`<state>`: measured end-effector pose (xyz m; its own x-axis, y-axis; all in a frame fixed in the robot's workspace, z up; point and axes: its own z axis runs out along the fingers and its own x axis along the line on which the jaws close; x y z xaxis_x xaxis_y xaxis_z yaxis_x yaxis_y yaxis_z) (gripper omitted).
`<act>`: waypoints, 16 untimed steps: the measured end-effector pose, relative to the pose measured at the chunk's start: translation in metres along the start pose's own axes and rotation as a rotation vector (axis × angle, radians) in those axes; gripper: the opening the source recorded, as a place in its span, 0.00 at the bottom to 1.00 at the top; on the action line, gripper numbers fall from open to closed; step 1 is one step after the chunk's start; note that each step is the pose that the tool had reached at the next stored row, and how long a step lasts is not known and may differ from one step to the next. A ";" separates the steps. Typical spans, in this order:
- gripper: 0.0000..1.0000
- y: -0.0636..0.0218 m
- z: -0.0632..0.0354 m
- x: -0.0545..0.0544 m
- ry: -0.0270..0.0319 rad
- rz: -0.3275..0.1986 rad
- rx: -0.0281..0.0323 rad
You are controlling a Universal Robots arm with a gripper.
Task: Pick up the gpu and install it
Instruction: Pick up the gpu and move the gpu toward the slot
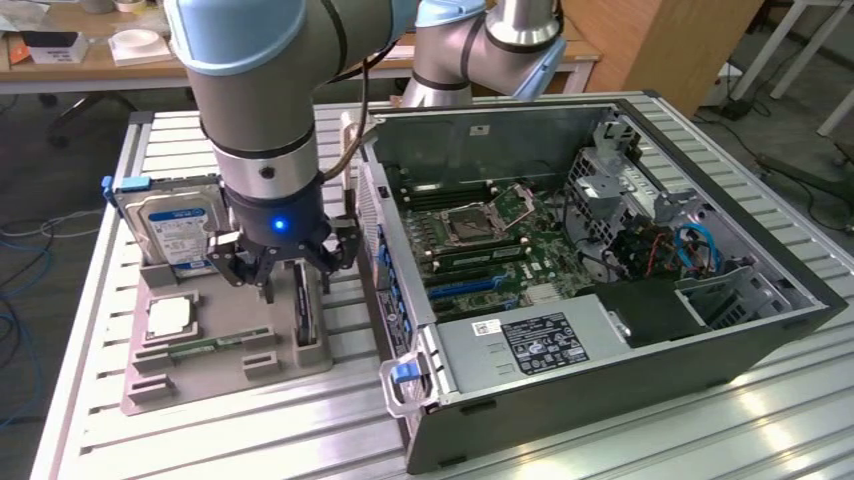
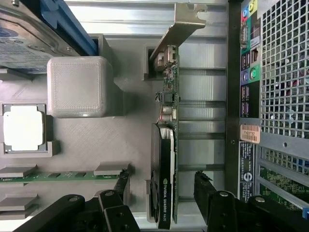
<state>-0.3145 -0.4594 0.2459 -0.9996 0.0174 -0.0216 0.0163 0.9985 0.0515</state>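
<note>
From my station I see the gpu point(image 2: 166, 145) standing on its long edge in a slot of the grey holder tray point(image 2: 120, 140), its silver bracket point(image 2: 181, 24) at the end away from the gripper and its black cooler at the end nearest it. In the exterior view the gpu point(image 1: 307, 325) shows as a thin dark card upright at the tray's point(image 1: 200, 385) edge nearest the computer case point(image 1: 747, 340). The gripper point(image 2: 161, 186) hangs right over it with its jaws spread wide, one black finger on each flat side of the card and a clear gap on both sides, so I read nothing as gripped. In the exterior view the gripper point(image 1: 291, 285) is low over the tray, a blue light glowing on the wrist above it. On the same tray, on the side away from the case, lie a green memory stick point(image 2: 58, 178), a square silver processor point(image 2: 24, 128) in its own pocket, and a hard drive point(image 1: 174, 225) with a blue-and-white label standing upright at the tray's far end. Just beside the tray, toward the exterior view's right, the case lies on its side with the panel off, showing the green motherboard point(image 1: 494, 235) and the power supply point(image 1: 534, 340) at its near end. Tray and case both sit on the slatted aluminium counter point(image 1: 267, 440).
</note>
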 end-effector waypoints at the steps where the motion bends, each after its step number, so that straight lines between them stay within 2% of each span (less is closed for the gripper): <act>1: 0.65 0.0000 0.0012 0.000 0.0000 0.000 0.0000; 10: 0.65 -0.0005 0.0168 -0.001 0.0000 0.000 0.0001; 16: 0.65 0.0010 0.0190 -0.001 0.0001 0.000 -0.0003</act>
<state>-0.3127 -0.4575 0.2271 -0.9996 0.0169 -0.0215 0.0158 0.9985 0.0518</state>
